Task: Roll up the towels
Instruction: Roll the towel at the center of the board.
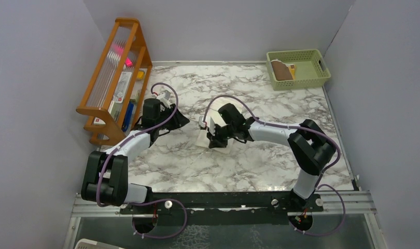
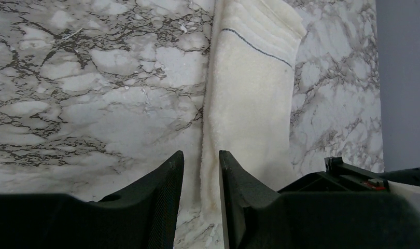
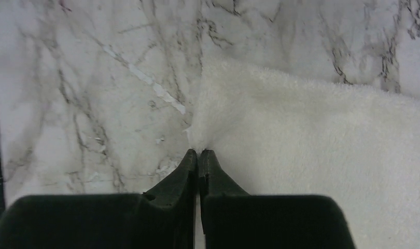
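Right gripper is pinching the cream towel, which is running twelve to six ahead of the parted left gripper.

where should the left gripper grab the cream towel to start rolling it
Take the cream towel by its near short end, at the long edge lying between the left gripper's open jaws, coming in low along the strip's length. It lies flat as a narrow strip, so only the edge offers a lip. The right gripper is shut on its edge too.
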